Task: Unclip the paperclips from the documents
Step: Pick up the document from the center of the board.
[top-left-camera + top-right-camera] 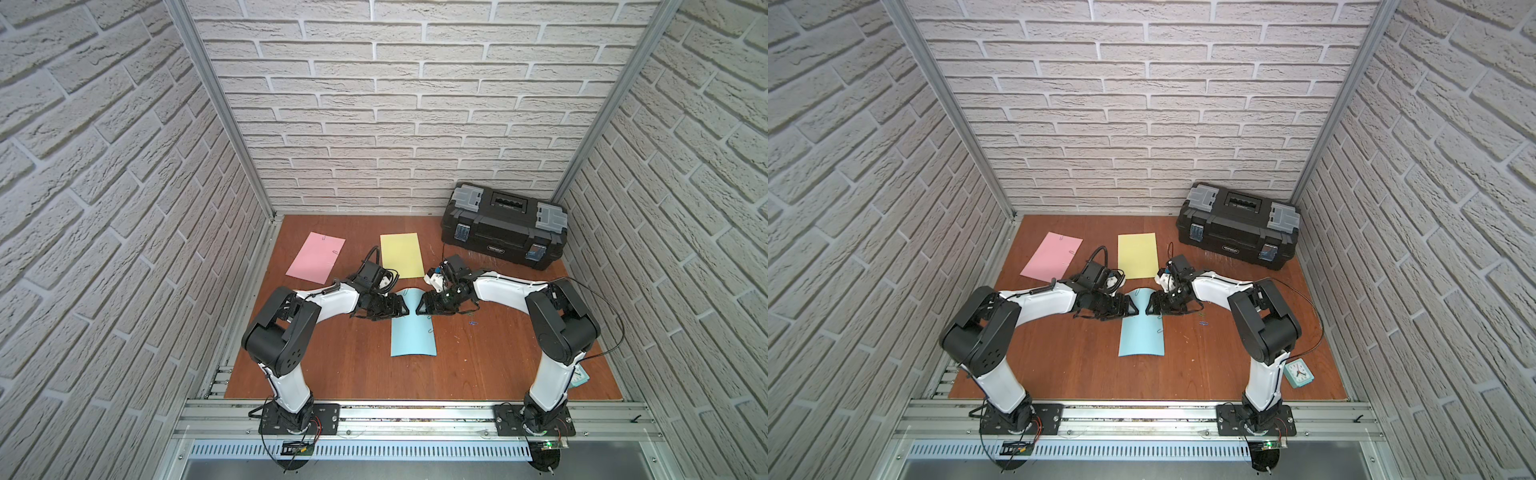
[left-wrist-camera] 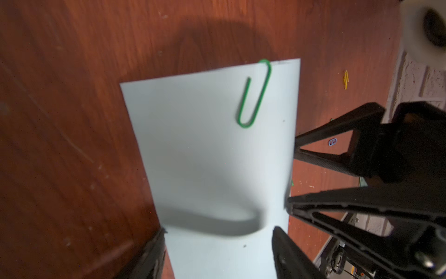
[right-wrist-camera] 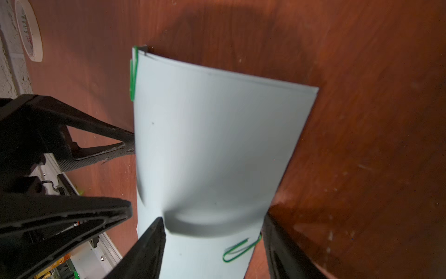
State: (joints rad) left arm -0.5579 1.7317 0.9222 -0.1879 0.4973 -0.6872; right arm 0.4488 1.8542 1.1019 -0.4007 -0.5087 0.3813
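The light blue sheet [image 1: 414, 338] lies mid-tabletop [image 1: 340, 365], bowed upward, with the left gripper [image 1: 402, 306] at one long edge and the right gripper [image 1: 419, 308] at the opposite edge. Both top views show this meeting only as a dark cluster. The wrist views settle it: both pairs of jaws stand wide with nothing clasped between them, and each camera catches the other arm's fingertips against the blue sheet's edge.

The left wrist view shows a green paperclip [image 2: 254, 96] hooked over a short edge of the blue sheet. It also shows a loose blue clip [image 2: 333, 142] and a loose yellow clip [image 2: 346, 79] on the wood beside that sheet. The right wrist view shows a corner clip [image 3: 133, 75] and a long-edge clip [image 3: 241, 250], both green, on the blue sheet, plus a tape roll [image 3: 29, 31] (unseen from above).

Farther back than the blue sheet lie the pink sheet [image 1: 316, 255], with a pink-sheet clip [image 1: 335, 252] on its edge, and the yellow sheet [image 1: 402, 254]. A teal clock [image 1: 1299, 372] shows in a top view.
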